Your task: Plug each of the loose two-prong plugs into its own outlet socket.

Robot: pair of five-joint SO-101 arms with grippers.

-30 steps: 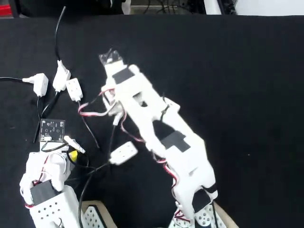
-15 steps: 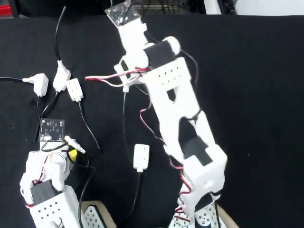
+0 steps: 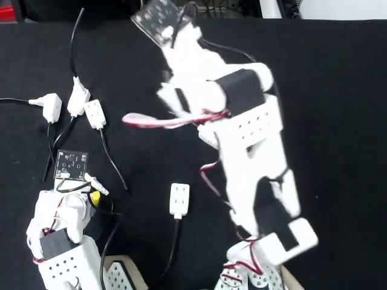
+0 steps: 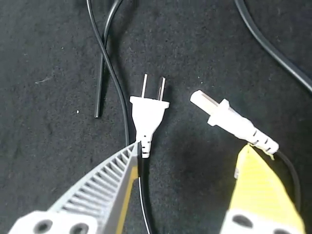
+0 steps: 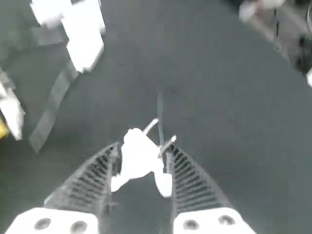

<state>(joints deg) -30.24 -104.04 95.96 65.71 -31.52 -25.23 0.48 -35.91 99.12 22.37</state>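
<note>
Black cloth is spread over the worktop (image 3: 338, 121), and two white arms are mounted side by side at its near edge. The left arm (image 3: 57, 241) is folded low by that edge. The left pincer (image 4: 190, 147) is seen released, with its grey finger (image 4: 105, 183) and its yellow finger (image 4: 258, 190) set well apart. Two loose plugs lie on the cloth just beyond the fingertips. A white two-prong plug (image 4: 148, 111) lies flat with both prongs showing, and a second plug (image 4: 234, 124) is turned on its side. The grey fingertip is placed at the cable collar of the white two-prong plug, and the yellow fingertip is just beside the cable end of the second plug. Whether either fingertip is pressed against its plug cannot be told. Thin black cables (image 4: 105, 58) are trailed over the cloth beyond the plugs.

The right arm (image 3: 248, 139) is stretched up and across the middle of the worktop toward the far edge. The right pincer (image 5: 144, 148) is clenched on a gripped plug (image 5: 136, 158), which is held above the cloth with its two prongs pointed away from the wrist.

An outlet socket (image 3: 179, 199) lies on the worktop between the two arms, and its cable is run toward the near edge. Three white connector pieces (image 3: 77, 99) are clustered near the far left of the cloth. Which of them are plugs and which are sockets cannot be told.
</note>
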